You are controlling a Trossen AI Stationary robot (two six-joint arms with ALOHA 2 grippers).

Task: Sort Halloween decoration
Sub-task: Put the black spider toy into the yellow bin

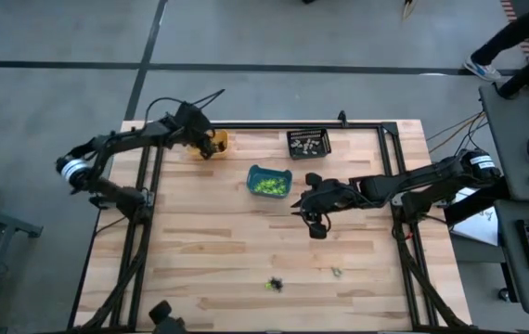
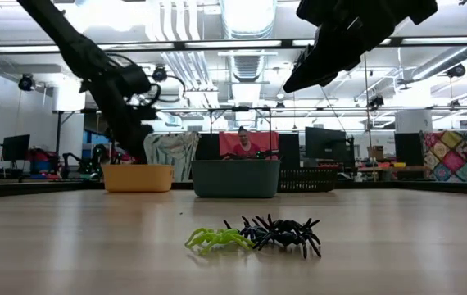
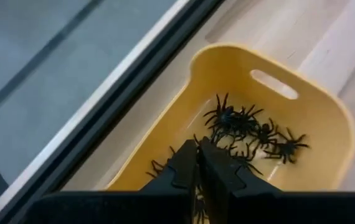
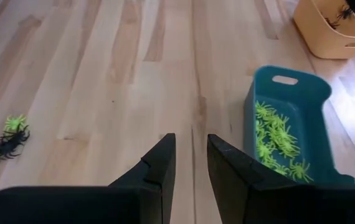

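Note:
Black spider trinkets [image 3: 252, 127] lie in the orange bin [image 3: 327, 112], lime green ones [image 4: 277, 140] in the teal bin [image 4: 289, 93], and pale ones in the black bin [image 1: 308, 143]. Near the table's near edge a green spider [image 2: 215, 238] and a black spider [image 2: 284, 233] lie together, with a pale one [image 1: 336, 272] to their right. My left gripper [image 3: 198, 158] hangs shut over the orange bin [image 1: 213, 142], with a black spider held at its fingertips. My right gripper [image 4: 191, 158] is open above bare table, just right of the teal bin [image 1: 269, 182].
The three bins stand in the far half of the table: orange at the far left, black at the far edge, teal in front of them. A black frame rail [image 3: 121, 93] runs along the table's far edge. A person [image 2: 242, 141] sits in the room beyond.

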